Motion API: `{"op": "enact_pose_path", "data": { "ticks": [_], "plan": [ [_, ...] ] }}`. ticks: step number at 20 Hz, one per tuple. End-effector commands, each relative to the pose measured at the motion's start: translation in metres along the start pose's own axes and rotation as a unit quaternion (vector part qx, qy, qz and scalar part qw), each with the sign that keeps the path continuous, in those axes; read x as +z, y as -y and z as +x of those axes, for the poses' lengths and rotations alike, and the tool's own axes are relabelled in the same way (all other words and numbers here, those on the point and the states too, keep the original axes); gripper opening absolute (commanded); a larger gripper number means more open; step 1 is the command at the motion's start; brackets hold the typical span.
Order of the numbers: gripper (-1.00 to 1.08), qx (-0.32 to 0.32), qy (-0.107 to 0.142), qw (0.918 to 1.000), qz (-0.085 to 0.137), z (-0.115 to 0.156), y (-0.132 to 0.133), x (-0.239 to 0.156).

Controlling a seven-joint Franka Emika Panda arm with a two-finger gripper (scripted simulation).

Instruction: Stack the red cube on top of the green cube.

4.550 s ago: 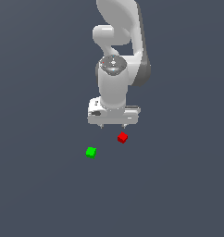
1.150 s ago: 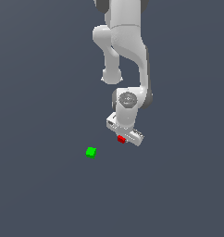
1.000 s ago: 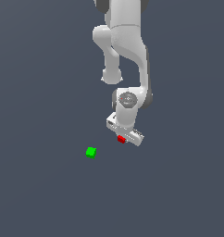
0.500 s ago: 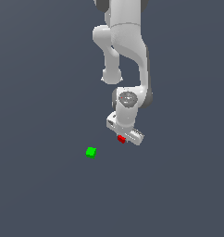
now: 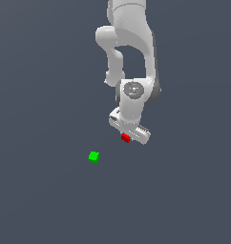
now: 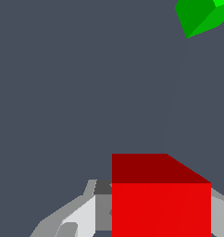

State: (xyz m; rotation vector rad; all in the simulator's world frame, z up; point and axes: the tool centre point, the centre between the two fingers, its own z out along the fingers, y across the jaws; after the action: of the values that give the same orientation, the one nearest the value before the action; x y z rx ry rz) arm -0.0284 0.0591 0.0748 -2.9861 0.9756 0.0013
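gripper (image 5: 126, 137): clamped around the red cube (image 5: 125, 138), fingers (image 6: 81, 213) pressed on its sides in the wrist view | red cube: held under the white arm (image 5: 131, 57), over the grey table (image 5: 41, 200) | green cube (image 5: 93, 157): alone on the table, apart from the red cube toward the exterior view's left, nothing on top.

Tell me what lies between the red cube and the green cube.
Nothing: only bare grey surface separates the red cube from the green cube, as both the exterior and wrist views show.
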Motion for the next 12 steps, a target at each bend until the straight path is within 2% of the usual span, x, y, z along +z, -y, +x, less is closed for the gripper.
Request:
{"op": "enact_pose_path", "data": {
  "ticks": [1,7,12],
  "plan": [
    [-1.00,0.000,0.000,1.0000,0.000,0.000,0.000,-0.017],
    [-1.00,0.000,0.000,1.0000,0.000,0.001,0.000,-0.042],
    [-1.00,0.000,-0.001,1.0000,0.000,0.001,0.000,-0.043]
  ]
}}
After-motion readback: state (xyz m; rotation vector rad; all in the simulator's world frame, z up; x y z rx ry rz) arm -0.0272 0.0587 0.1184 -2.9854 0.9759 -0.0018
